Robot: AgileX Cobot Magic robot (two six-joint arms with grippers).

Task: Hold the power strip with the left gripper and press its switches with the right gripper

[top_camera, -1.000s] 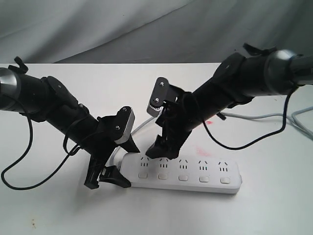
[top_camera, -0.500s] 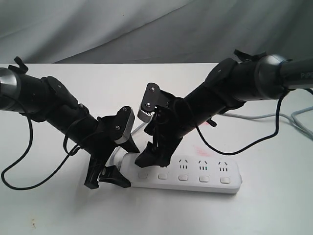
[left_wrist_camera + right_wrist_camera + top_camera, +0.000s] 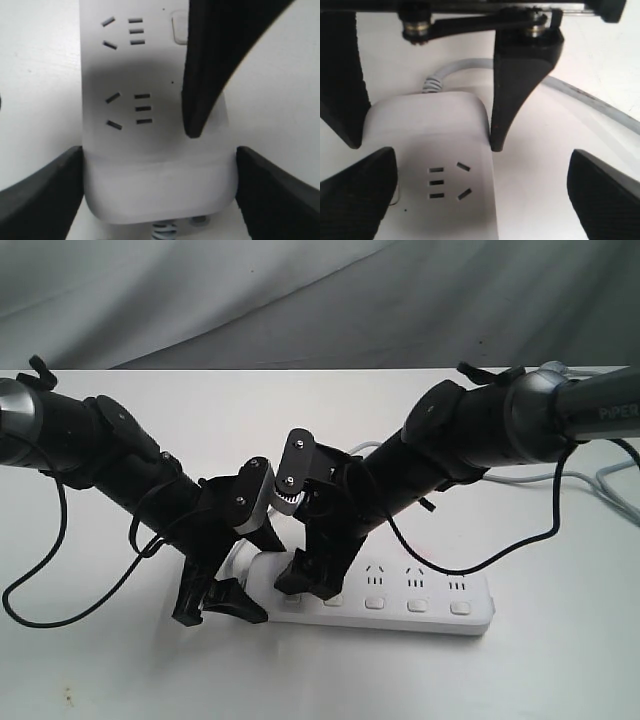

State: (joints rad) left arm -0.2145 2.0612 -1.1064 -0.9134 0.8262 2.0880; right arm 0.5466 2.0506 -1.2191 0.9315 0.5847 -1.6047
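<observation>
The power strip is laid flat on the white desk, near the edge closest to the exterior camera and parallel to it. The holding part appears to be done: the strip's cord end is grasped by the left pincer, whose fingers are pressed against both long sides. The right pincer is spread wide, and one tapered fingertip is set on the spot of the switch nearest the cord. Whether that switch is actually pushed down cannot be told. The other four switches are left uncovered, and their state cannot be read. The strip is made of smooth white plastic with rounded corners; the buttons are small rounded squares, and the grey cord is ribbed at its root.
</observation>
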